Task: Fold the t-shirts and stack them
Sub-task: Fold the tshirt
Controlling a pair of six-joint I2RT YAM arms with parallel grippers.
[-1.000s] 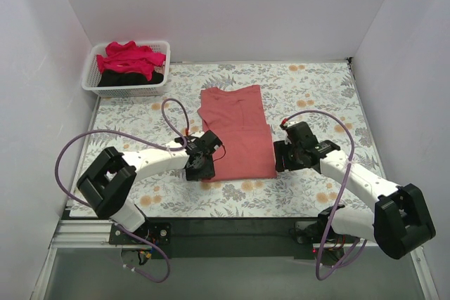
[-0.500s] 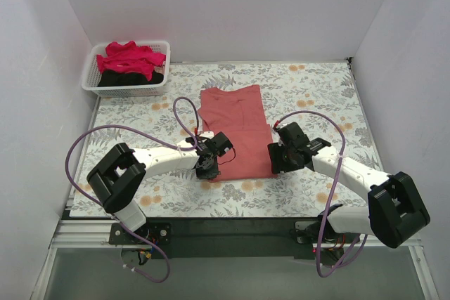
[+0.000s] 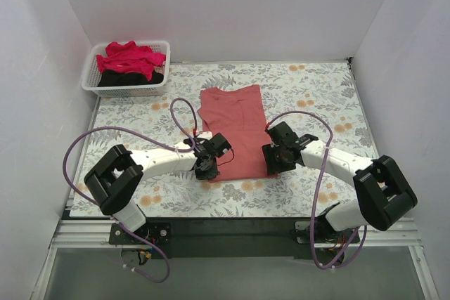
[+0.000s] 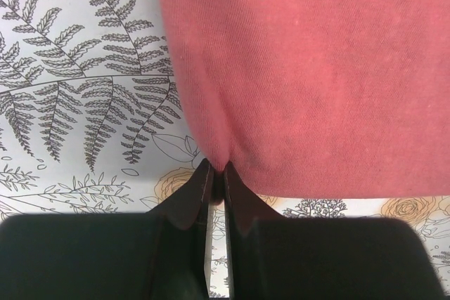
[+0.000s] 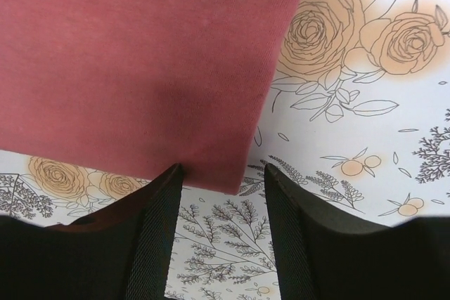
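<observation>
Coral t-shirt (image 3: 235, 131): flat on table (image 3: 309, 89), well apart from basket (image 3: 90, 82), toward arms. Left gripper (image 4: 218, 171): fingers together, pinching hem corner on basket side. Right gripper (image 5: 223, 168): fingers apart, straddling hem corner far from basket, unclamped. Risk: lift now raises one corner only, so fold skews and bunches.

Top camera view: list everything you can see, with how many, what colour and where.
coral-red t-shirt: one, coral, flat mid-table
crimson-pink t-shirt: one, bright pink, heaped in basket
black t-shirt: one, black, under the pink one
basket: one, white, far left corner
table cover: one, floral print, across the tabletop
left claw: one, black, shut on the coral-red t-shirt's near left corner
right claw: one, black, open at its near right corner
</observation>
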